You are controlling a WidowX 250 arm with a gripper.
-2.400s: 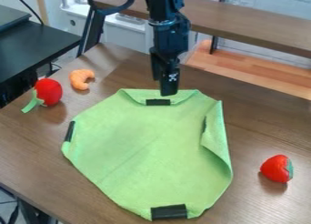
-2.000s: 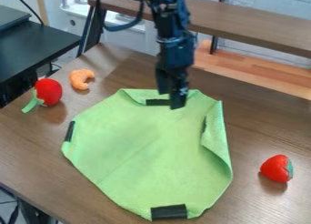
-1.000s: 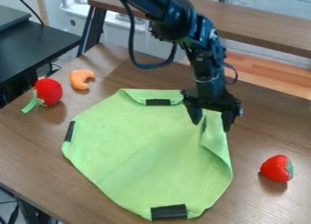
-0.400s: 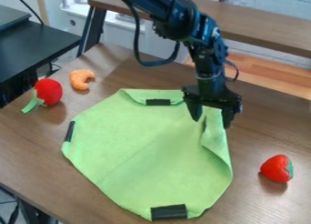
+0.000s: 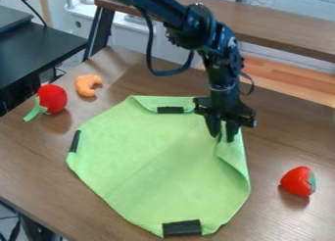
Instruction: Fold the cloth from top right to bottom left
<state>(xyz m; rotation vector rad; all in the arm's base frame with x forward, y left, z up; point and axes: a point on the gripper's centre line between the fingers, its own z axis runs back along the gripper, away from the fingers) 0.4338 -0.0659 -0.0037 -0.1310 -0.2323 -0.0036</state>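
A red toy with a green stem (image 5: 52,99) and a curly orange toy (image 5: 86,84) sit on the brown table (image 5: 288,137), near the cloth's top left side. A toy strawberry (image 5: 298,181) sits apart from its right side. The green cloth (image 5: 150,156) lies on the table, and its top right part is right at the gripper's (image 5: 223,136) jaws. I can't tell if they pinch it

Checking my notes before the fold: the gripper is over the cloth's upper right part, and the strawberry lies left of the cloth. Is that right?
Not quite: the camera view shows the strawberry to the right of the cloth. The rest stands.
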